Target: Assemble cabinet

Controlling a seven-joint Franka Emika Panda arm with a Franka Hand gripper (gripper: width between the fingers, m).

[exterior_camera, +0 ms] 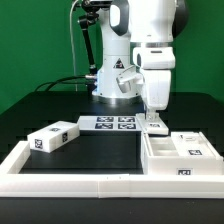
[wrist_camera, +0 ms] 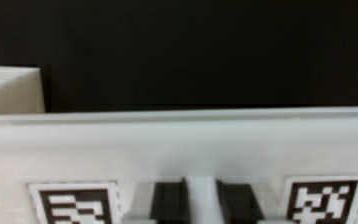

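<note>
1. While the arm stands over the black table (exterior_camera: 100,150), its gripper (exterior_camera: 155,118) points straight down, jaws drawn nearly together and pinching the raised handle on a white panel (wrist_camera: 176,150).
2. That tagged panel sits just behind the cabinet body (exterior_camera: 180,172), on the exterior view's right, beside the marker board (exterior_camera: 108,123).
3. Another white block (exterior_camera: 55,138) lies well apart on the exterior view's left.
4. Whether the panel touches the table, I cannot tell.
5. A low border frame (exterior_camera: 70,182) runs along the front.

Gripper (exterior_camera: 154,127) at white panel behind cabinet body (exterior_camera: 160,168), white block (exterior_camera: 52,137) — well apart
</note>
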